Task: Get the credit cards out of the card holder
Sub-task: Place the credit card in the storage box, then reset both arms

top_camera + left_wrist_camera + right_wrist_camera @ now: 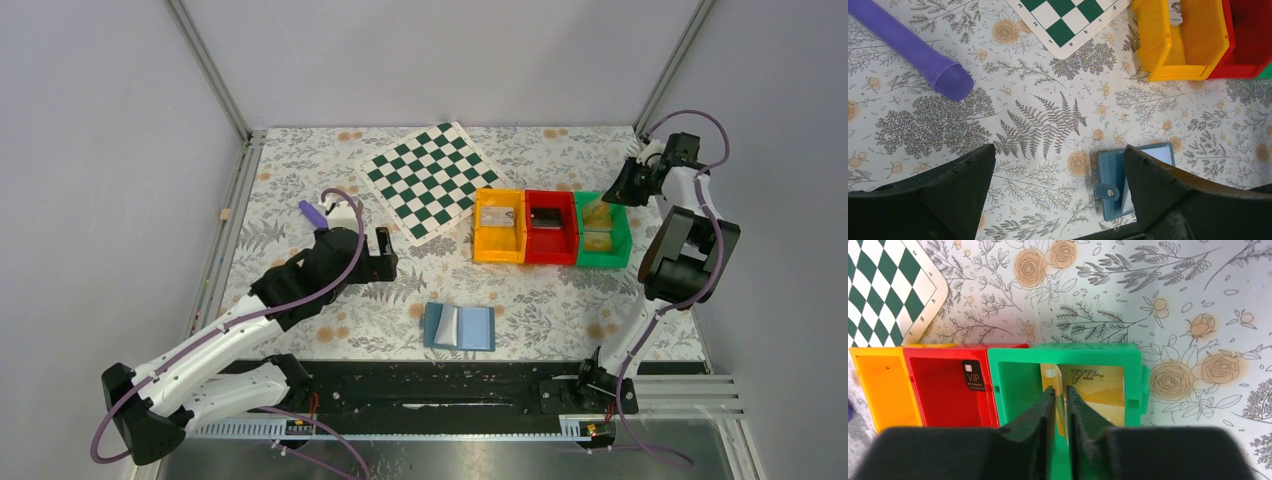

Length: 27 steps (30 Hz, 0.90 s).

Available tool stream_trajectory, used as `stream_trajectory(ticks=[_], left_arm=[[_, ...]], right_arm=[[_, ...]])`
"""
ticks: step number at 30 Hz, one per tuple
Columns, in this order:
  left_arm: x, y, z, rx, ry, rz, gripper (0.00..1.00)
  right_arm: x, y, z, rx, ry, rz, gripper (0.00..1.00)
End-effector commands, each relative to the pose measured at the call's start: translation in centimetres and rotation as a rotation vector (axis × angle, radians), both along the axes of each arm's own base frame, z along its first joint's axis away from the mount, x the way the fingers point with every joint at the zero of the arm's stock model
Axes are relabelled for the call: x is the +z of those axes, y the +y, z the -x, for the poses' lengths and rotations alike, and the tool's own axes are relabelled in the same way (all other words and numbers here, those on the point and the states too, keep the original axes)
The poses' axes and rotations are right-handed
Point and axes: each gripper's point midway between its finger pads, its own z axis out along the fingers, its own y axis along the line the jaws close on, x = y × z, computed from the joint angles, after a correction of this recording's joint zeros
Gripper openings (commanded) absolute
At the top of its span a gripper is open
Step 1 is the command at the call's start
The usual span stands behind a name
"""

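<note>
The blue card holder [459, 327] lies open on the table near the front, its pale inner panel showing. In the left wrist view it [1113, 182] lies partly behind my right finger. My left gripper [385, 255] [1059, 150] is open and empty, hovering left of and behind the holder. My right gripper [612, 190] [1060, 390] is over the green bin [603, 232], opening to let go of a gold credit card [1060, 402] that stands edge-on between its fingers. Another gold VIP card [1098, 385] lies flat in the green bin [1013, 385].
A red bin [551, 227] holds a black VIP card [973, 375]. A yellow bin [499, 227] holds a pale card [1175, 10]. A green-white chequered board [430, 178] lies behind the bins. A purple cylinder [913, 50] lies at the left.
</note>
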Motion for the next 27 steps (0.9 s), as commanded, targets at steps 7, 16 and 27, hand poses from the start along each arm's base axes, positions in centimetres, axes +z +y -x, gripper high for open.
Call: stream_trajectory(ticks=[7,16,27], left_arm=[[0.7,-0.2,0.1,0.009,-0.019,0.06,0.99],[0.9,-0.1,0.7,-0.001,-0.031,0.111,0.99],[4.3,1.1,0.5,-0.025,-0.137,0.063,0.99]], right_arm=[[5.1,-2.7,-2.6,-0.081,-0.091,0.067,0.32],[6.5,-2.5,-1.9,-0.18,-0.076,0.033,0.34],[11.2,6.4,1.9,-0.206,-0.127,-0.044,0.36]])
